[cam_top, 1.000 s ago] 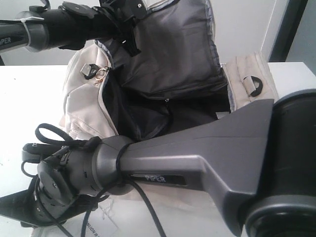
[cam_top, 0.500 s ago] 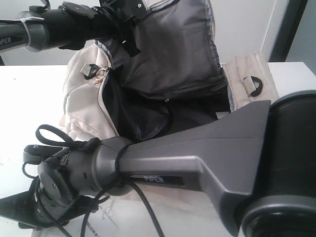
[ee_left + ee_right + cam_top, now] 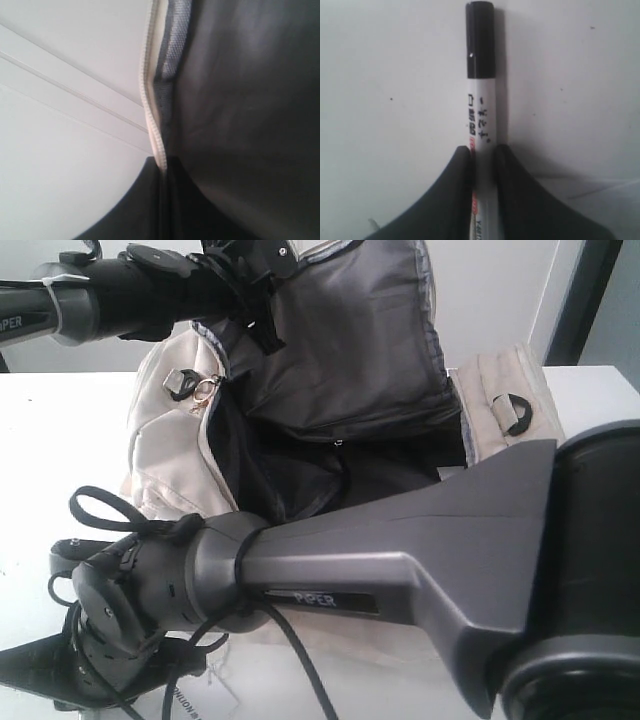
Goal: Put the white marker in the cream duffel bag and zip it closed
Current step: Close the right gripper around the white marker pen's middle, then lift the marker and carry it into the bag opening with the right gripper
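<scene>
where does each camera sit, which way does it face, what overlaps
Exterior: off the arms, close by the right arm, facing the open cream duffel bag on the table; left arm too.
Left wrist: along its jaws, clamped on the bag's zip edge.
Right wrist: down at the table, jaws hugging the white marker.
Shared: exterior and left wrist both show the bag's dark lining.

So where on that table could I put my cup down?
Bare table left of the bag, below the left arm, and a smaller strip at the far right beyond the bag's end. The near side is crowded: the right arm, its cables and a paper tag.
</scene>
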